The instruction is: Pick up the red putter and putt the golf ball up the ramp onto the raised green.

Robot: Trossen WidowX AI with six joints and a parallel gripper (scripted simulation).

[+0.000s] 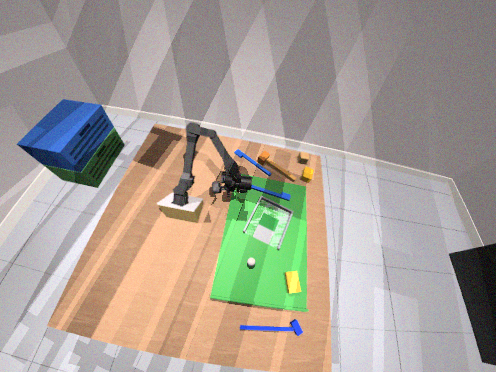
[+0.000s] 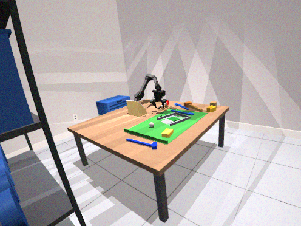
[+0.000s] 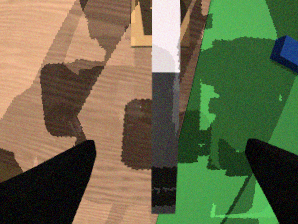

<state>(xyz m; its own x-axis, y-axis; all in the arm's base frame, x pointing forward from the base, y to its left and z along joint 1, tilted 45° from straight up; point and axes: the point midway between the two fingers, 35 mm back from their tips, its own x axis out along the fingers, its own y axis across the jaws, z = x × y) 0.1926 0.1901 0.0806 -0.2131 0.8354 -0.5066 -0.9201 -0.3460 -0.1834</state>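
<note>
Where the end effector [image 3: 160,163] hangs wide open and grasping nothing, its two dark fingers straddle a pale and grey shaft [image 3: 164,96] lying along the edge of the green mat [image 3: 233,96]. That shaft is the red putter; only a red speck [image 2: 167,101] peeks beside the arm in the exterior view. No writing is legible anywhere. Well down the mat sits the golf ball [image 1: 251,262], below the railed raised green [image 1: 267,222] on the bench [image 1: 140,260].
</note>
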